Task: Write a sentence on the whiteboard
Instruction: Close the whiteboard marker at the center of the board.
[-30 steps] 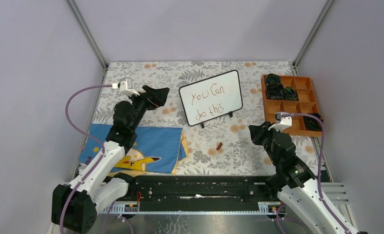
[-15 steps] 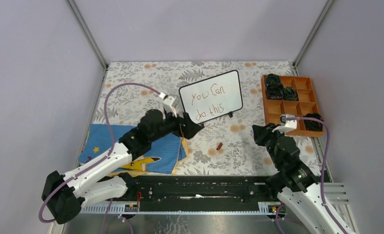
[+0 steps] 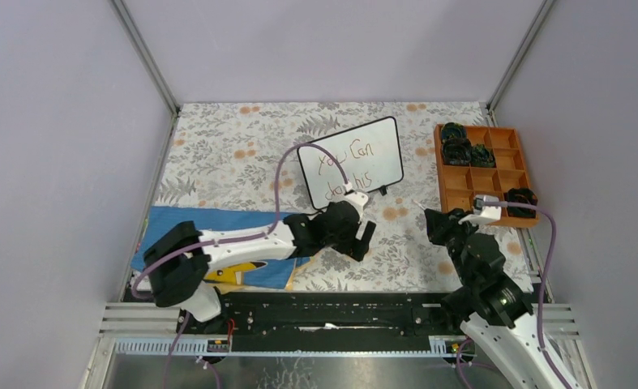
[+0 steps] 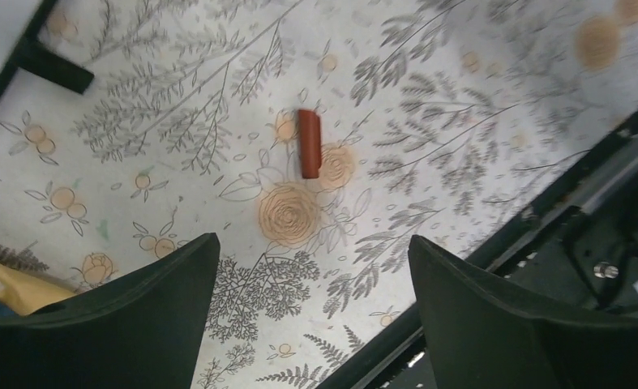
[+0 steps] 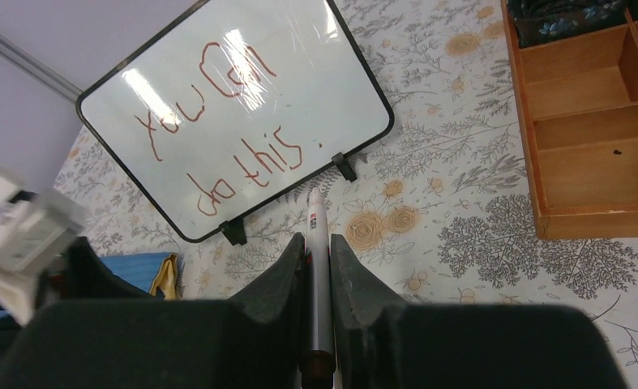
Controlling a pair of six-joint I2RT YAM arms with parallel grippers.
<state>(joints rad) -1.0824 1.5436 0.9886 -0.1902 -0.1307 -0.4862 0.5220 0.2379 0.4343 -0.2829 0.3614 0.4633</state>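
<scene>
Left gripper (image 4: 311, 243): jaws spread wide, nothing held, hung over the tablecloth (image 4: 461, 97) on the near side of the whiteboard (image 5: 331, 105).

Cap (image 4: 309, 143): small, reddish-brown, lying flat in front of the whiteboard, near side of its left foot (image 4: 52, 69), apart from it. In the left wrist view it is centred between the two fingers but beyond the tips, so it is not yet bracketed. Its long axis runs away from the gripper, across the closing line. Which end is open cannot be told.

Whiteboard: propped on its feet and tilted back. The sentence (image 5: 218, 134) "You Can do this" is complete, in two lines.

Right gripper (image 5: 317, 247): closed narrow on the marker (image 5: 319, 279). The marker's long axis is aimed at the whiteboard's bottom edge, with the tip (image 5: 315, 194) to the right of both feet and clear of the frame.

Judgement: writing is done and recapping is probably next. The cap is nearer the left gripper, and the right one is occupied. A short advance and descent is needed before closing. The cap's orientation already suits a pinch across its width.
</scene>
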